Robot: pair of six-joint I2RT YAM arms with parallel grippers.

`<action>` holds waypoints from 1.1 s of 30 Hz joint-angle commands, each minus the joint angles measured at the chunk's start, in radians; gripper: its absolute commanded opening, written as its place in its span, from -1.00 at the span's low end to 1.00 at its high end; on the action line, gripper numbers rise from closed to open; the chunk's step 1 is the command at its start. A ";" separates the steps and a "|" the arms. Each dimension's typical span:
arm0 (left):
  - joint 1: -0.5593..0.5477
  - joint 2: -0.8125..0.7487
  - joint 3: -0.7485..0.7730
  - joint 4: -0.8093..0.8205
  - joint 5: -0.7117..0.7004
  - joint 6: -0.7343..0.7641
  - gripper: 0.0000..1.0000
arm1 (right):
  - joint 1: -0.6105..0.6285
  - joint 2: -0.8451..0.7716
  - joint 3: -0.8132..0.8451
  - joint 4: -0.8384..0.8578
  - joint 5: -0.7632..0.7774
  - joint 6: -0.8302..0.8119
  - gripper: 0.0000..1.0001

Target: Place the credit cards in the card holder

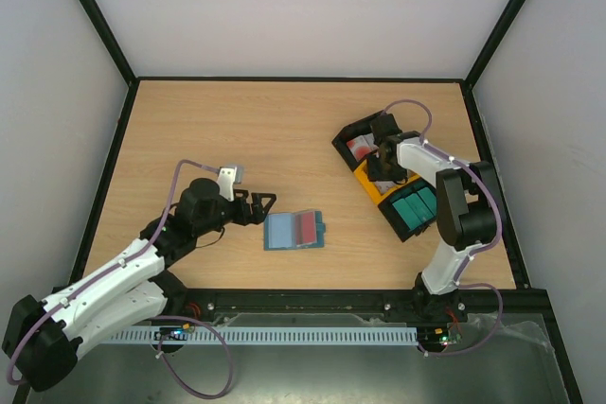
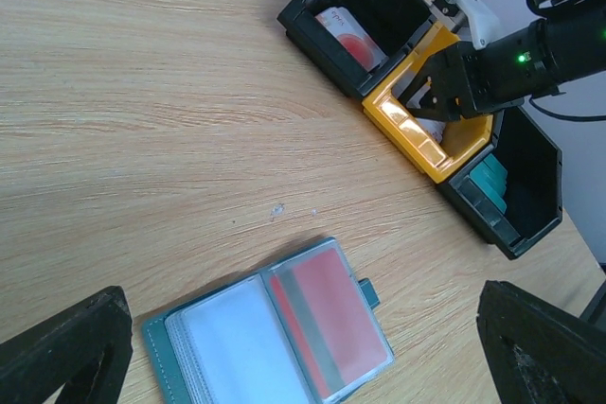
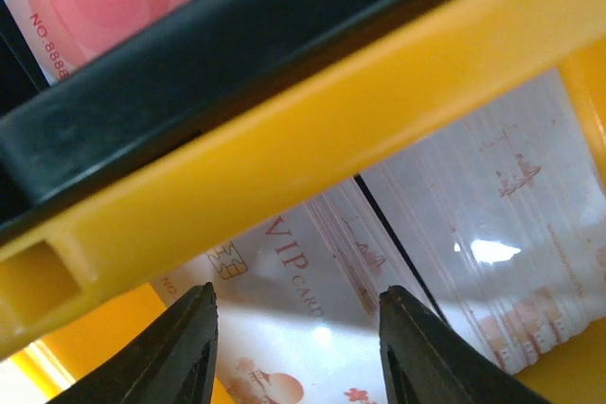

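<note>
Left gripper (image 1: pixel 268 206): jaws spread wide, empty, just left of holder (image 1: pixel 295 230). Holder lies open near table (image 1: pixel 189 120) centre, red card (image 2: pixel 331 319) in its right pocket. Right gripper (image 3: pixel 295 328) down in yellow bin (image 2: pixel 402 125), fingers apart over white VIP card (image 3: pixel 284 276); whether it pinches card, cannot tell. Reddish card (image 2: pixel 348 37) stands in black bin (image 2: pixel 317 44).

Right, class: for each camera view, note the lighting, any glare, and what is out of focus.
Top external view: even, soft light, faint shadows, pale walls washed out. Left wrist view: wood grain sharp, glare streak on the rim of the yellow bin, sheen on the card holder. Right wrist view: too close, bin wall blurred, white glare spots on the credit cards.
</note>
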 commanded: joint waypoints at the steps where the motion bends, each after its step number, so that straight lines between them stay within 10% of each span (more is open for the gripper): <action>1: 0.007 0.010 -0.004 -0.006 0.014 0.007 0.99 | -0.005 0.005 -0.001 0.003 -0.027 0.000 -0.21; 10: 0.008 0.000 -0.007 -0.008 0.011 0.005 0.99 | -0.005 -0.044 -0.007 -0.015 -0.091 0.050 -0.52; 33: 0.009 0.009 -0.007 -0.007 0.015 0.004 0.99 | -0.006 0.055 0.012 -0.026 -0.068 0.023 -0.35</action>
